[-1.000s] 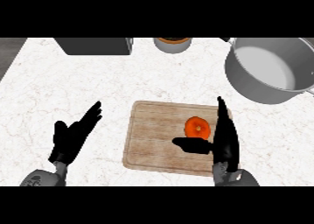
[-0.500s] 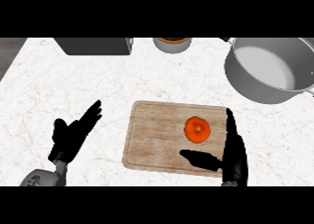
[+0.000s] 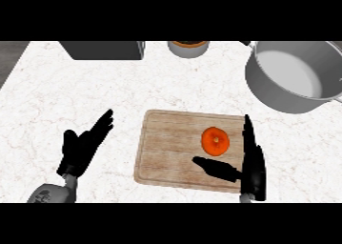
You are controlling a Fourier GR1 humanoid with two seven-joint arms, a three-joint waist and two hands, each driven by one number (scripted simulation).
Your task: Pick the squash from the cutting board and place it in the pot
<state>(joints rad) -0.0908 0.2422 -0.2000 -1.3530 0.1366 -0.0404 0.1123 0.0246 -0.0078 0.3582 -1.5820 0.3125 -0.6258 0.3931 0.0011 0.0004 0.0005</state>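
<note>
While its fingers stay straight and spread, the black right hand [image 3: 252, 167] hovers beside the round orange squash [image 3: 216, 141], holding nothing. Squash rests on the rectangular wooden cutting board [image 3: 173, 152].

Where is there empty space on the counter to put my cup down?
The widest bare patch of white marble counter lies between the dark grey box at the back, the wooden cutting board and the open left hand. It is crowded at the right, where the right hand, orange squash and grey metal pot sit.
</note>
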